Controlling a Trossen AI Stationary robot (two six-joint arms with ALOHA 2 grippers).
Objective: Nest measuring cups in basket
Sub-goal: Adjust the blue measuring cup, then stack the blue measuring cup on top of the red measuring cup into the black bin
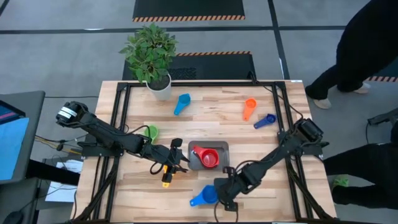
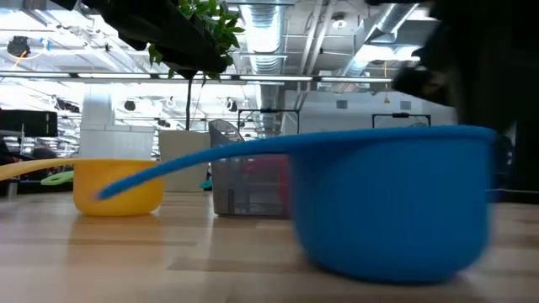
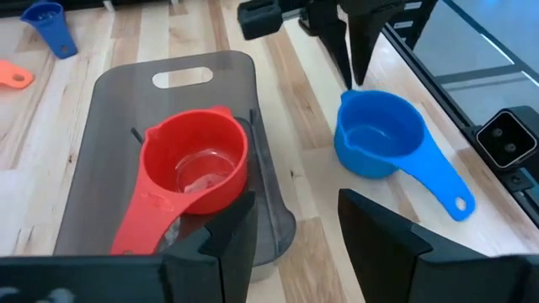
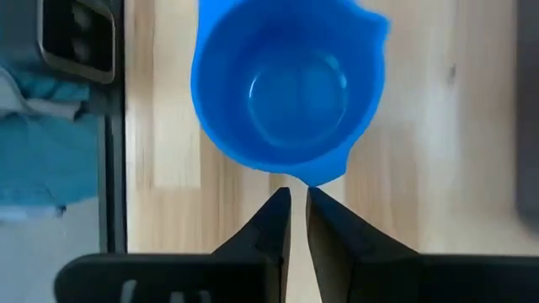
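The grey basket [image 1: 222, 148] holds the red cup [image 1: 208, 157], whose handle [image 3: 143, 223] lies within the basket's edge. My left gripper [image 3: 295, 231] is open and hovers level at the basket's left end [image 1: 178, 159], one finger before its wall. The large blue cup [image 1: 203, 197] hangs tilted over the table near the near edge, its handle [image 3: 446, 189] pointing away from my right gripper [image 4: 299, 195]. That gripper is shut to a narrow slit right at the cup's pouring lip [image 4: 318, 175]. A yellow cup [image 1: 166, 179] stands just left of the basket. My right gripper comes slanting down from the table's right at the blue cup's pouring lip [image 4: 318, 175], on the side opposite the handle. Its fingertips [image 4: 282, 198] hold that lip. The cup is held up by its lip, its handle sloping down.
Farther back lie the green cup [image 1: 151, 132], the light blue cup [image 1: 181, 102], the orange cup [image 1: 249, 109] and a dark blue cup [image 1: 264, 121]. A white plant pot [image 1: 158, 87] stands at the far edge. A person [image 1: 354, 50] stands beyond the table's right side.
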